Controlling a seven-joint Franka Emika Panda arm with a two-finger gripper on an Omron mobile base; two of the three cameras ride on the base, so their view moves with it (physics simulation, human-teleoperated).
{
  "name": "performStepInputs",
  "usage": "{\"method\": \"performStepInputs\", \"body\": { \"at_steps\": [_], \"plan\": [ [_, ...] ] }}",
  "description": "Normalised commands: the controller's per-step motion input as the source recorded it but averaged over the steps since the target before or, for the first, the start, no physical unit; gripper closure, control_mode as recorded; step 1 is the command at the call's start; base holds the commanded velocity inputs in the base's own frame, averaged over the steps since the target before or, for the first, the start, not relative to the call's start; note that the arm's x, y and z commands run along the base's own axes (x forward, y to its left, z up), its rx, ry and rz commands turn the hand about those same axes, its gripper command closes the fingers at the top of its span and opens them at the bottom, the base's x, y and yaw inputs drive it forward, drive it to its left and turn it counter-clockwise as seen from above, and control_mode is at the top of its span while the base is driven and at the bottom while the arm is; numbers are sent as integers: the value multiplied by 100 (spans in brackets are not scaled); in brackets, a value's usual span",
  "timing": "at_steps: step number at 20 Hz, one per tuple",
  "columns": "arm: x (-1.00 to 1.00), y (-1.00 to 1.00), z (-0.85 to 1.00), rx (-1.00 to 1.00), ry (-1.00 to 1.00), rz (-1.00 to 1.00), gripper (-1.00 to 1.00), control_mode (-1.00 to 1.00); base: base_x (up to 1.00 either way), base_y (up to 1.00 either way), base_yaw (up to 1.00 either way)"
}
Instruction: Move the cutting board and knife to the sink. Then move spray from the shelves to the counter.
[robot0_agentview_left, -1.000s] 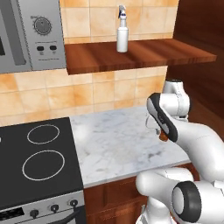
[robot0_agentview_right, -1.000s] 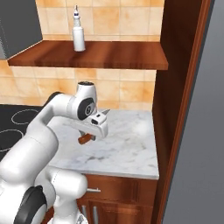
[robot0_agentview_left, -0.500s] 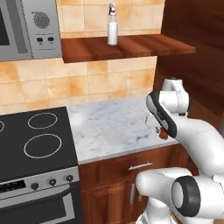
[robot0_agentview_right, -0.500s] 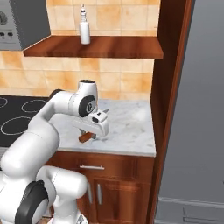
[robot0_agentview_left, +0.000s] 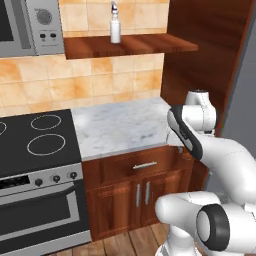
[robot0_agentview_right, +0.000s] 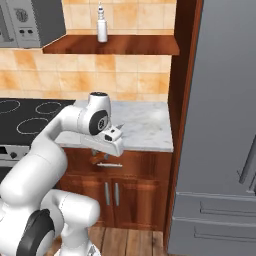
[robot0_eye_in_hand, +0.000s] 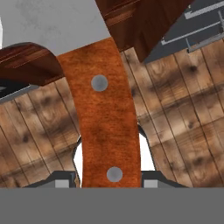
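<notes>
White arm folded low before the marble counter (robot0_agentview_left: 120, 127), gripper (robot0_eye_in_hand: 110, 175) clamped on reddish-brown, two-riveted wooden knife handle (robot0_eye_in_hand: 105, 127).

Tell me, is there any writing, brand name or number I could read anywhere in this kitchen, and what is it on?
None can be read.
Microwave: its control panel has a dial and small buttons, with marks too blurred to read.
Spray on the shelves: no label visible.
Stove: its knobs carry no legible marks.
Knife handle: two rivets, no lettering.
</notes>
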Motion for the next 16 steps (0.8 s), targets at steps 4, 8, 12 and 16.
{"method": "performStepInputs", "body": {
  "at_steps": [4, 8, 12, 16],
  "plan": [
    [0, 0, 0, 0, 0, 0, 100, 100, -67, -1, -17],
    [0, 0, 0, 0, 0, 0, 100, 100, -43, 1, -43],
    [0, 0, 0, 0, 0, 0, 100, 100, -22, 6, -61],
    [0, 0, 0, 0, 0, 0, 100, 100, -16, 10, -71]
  ]
}}
